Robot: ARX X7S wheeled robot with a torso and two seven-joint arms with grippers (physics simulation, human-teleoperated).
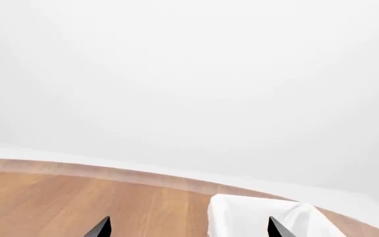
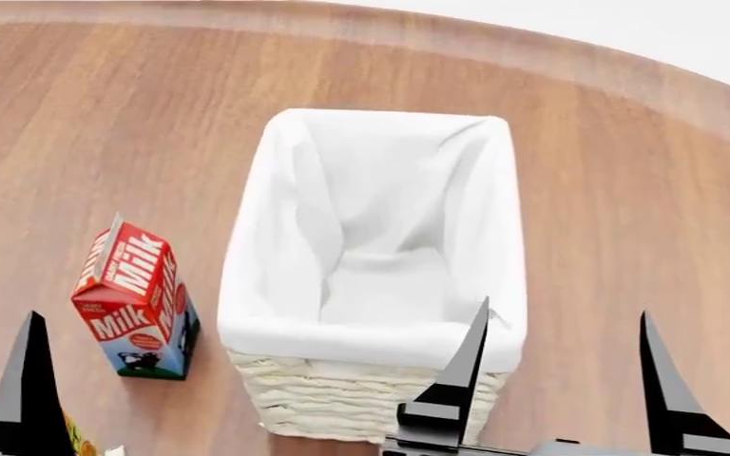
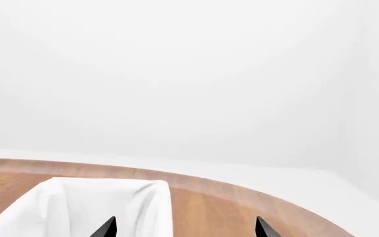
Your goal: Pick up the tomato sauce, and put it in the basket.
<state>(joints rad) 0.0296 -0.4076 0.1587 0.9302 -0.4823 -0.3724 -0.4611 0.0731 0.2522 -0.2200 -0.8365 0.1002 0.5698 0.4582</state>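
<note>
Nearest you, the right gripper [image 2: 562, 328] hangs at five o'clock with its black tapered fingers spread wide, grasping nothing. The left gripper [image 1: 188, 228] is likewise released. At seven o'clock a boxy red milk carton [image 2: 134, 304] stands on the smooth wooden table [image 2: 86, 123]. Dead centre, the basket [image 2: 378, 285], rough woven wicker under soft white cloth, runs its long axis toward twelve. You cannot see the tomato sauce.

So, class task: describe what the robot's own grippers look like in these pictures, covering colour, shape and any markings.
Both grippers are black with long, thin fingers that taper to sharp points. In the head view the right gripper has stepped, blocky bases under its two fingers and a grey part below them. Only one finger of the left gripper shows there. The wrist views show just dark fingertips. No cables, markings or arm links are visible.
</note>
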